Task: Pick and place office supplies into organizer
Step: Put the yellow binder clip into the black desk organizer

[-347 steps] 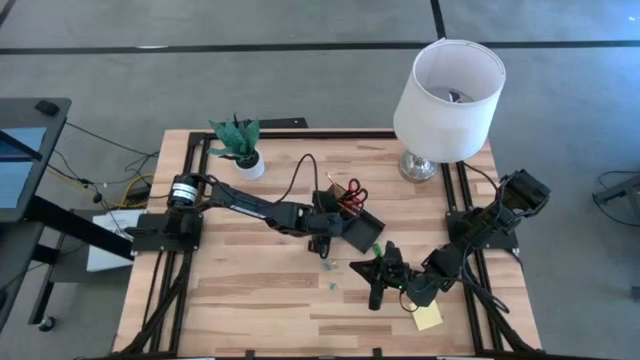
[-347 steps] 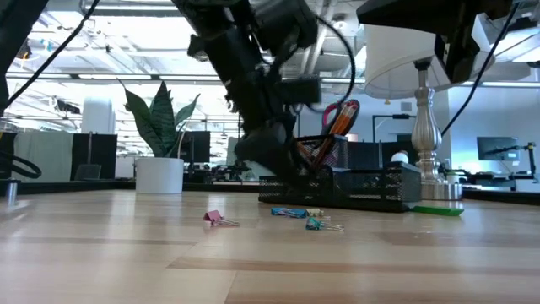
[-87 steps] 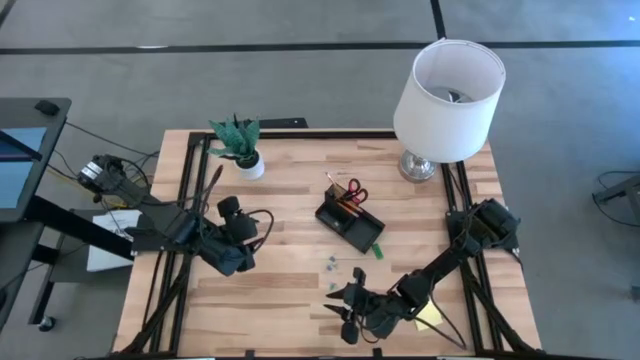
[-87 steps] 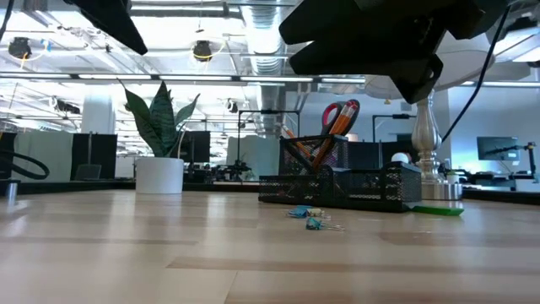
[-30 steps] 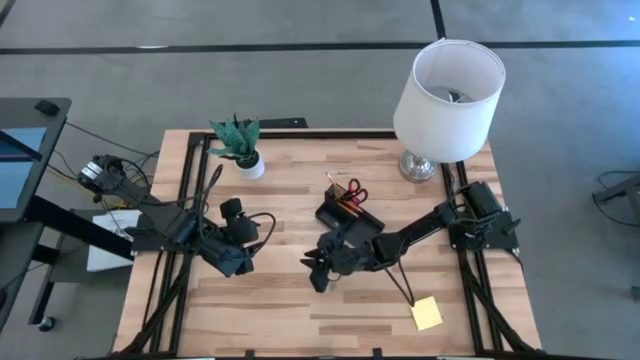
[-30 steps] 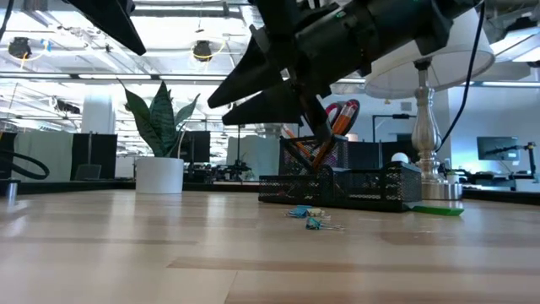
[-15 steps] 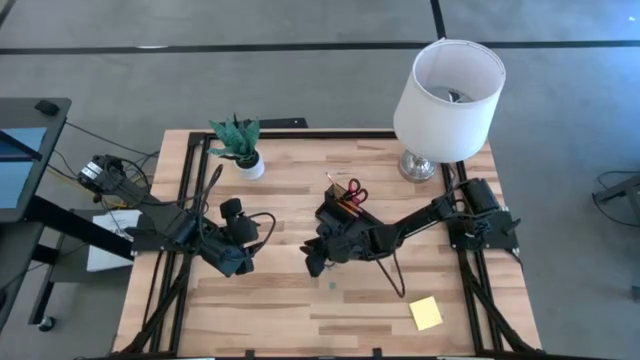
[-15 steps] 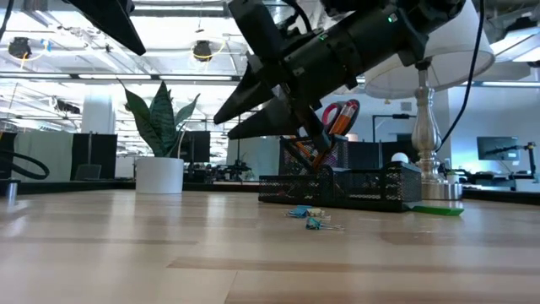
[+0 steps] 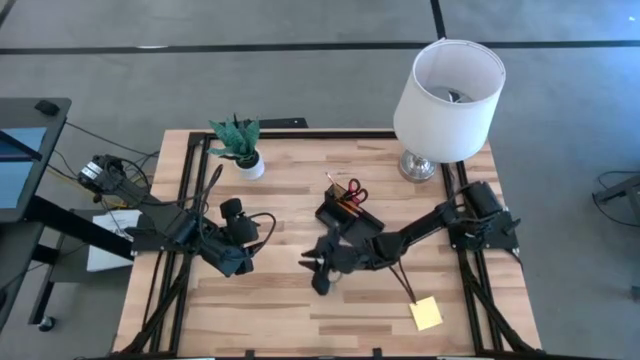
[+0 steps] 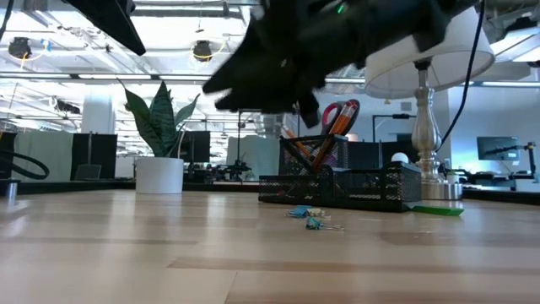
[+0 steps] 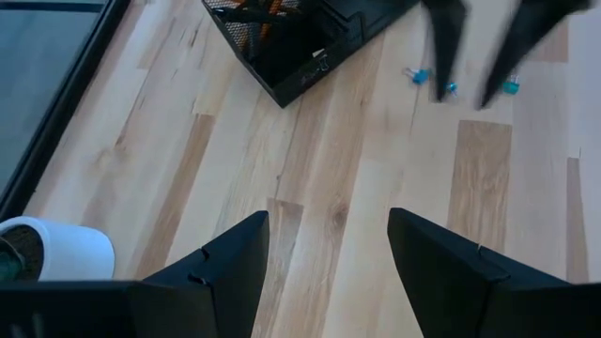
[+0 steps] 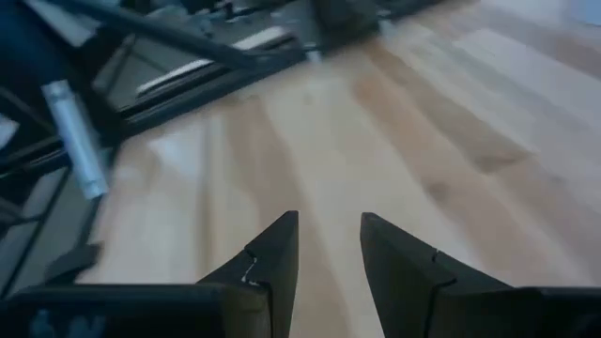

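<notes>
The black mesh organizer (image 9: 350,214) stands mid-table, with red-handled scissors (image 10: 340,113) and orange pencils upright in it. Small blue clips (image 10: 305,214) lie on the wood just in front of it, also seen as clips (image 11: 420,76) in the left wrist view. A green block (image 10: 437,210) lies by the organizer's right end. A yellow sticky-note pad (image 9: 427,313) lies near the front right. My right gripper (image 9: 316,276) hovers above the clips, slanting down, narrowly open, nothing between its fingers (image 12: 272,258). My left gripper (image 11: 329,252) waits open at the left, above bare wood.
A potted plant (image 9: 238,146) stands at the far left and a white-shaded lamp (image 9: 449,92) at the far right. Black frame rails run along the table's left and right sides. Bare wood lies between the two grippers and along the near edge.
My right gripper has rolled about its own pointing line while staying above the clips, swinging a little toward the far edge and back toward the near edge. Its finger gap has widened.
</notes>
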Robot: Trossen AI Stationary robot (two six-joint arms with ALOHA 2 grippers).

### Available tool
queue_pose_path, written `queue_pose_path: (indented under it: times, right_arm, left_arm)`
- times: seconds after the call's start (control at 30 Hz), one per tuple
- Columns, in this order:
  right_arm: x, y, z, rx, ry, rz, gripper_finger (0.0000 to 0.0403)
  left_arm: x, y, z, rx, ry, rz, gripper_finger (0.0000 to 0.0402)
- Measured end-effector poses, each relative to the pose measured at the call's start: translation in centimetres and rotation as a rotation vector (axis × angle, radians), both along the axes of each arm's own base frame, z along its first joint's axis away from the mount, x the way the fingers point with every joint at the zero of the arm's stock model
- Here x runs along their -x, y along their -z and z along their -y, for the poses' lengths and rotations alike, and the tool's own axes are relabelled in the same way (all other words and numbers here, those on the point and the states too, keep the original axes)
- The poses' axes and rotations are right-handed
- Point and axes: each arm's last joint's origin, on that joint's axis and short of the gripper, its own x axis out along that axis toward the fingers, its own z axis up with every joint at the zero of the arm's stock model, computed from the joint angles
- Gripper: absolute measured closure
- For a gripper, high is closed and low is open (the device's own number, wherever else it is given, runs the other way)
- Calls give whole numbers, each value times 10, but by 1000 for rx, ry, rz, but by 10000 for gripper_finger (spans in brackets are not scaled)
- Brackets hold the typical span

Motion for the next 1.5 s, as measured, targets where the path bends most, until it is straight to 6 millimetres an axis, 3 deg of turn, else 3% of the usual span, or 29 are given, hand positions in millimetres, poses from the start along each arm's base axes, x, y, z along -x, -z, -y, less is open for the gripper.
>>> queue_pose_path:
  times: [0.17, 0.3, 0.4, 0.47, 0.63, 0.93, 1.27, 1.5]
  right_arm:
    - [19, -3, -39, 16, -95, -20, 290]
    - [37, 7, -56, 120, 20, -100, 290]
    - [44, 13, -51, 127, 202, -127, 290]
    - [46, 16, -48, 65, 230, -162, 290]
    - [48, 31, -42, 74, 171, -301, 290]
    - [49, 33, -40, 169, 72, -363, 290]
    - [57, 42, -32, 164, 155, -401, 289]
    - [57, 42, -32, 249, 107, -410, 249]
  left_arm:
    - [0, 0, 0, 17, 10, -11, 184]
    - [0, 0, 0, 17, 10, -12, 184]
    - [0, 0, 0, 22, 3, -9, 184]
    - [0, 0, 0, 36, -14, -3, 184]
    - [1, 1, 0, 38, -21, -5, 184]
    - [1, 1, 0, 50, -33, 0, 184]
    - [1, 1, 0, 53, -35, 1, 184]
    - [1, 1, 0, 48, -29, -1, 184]
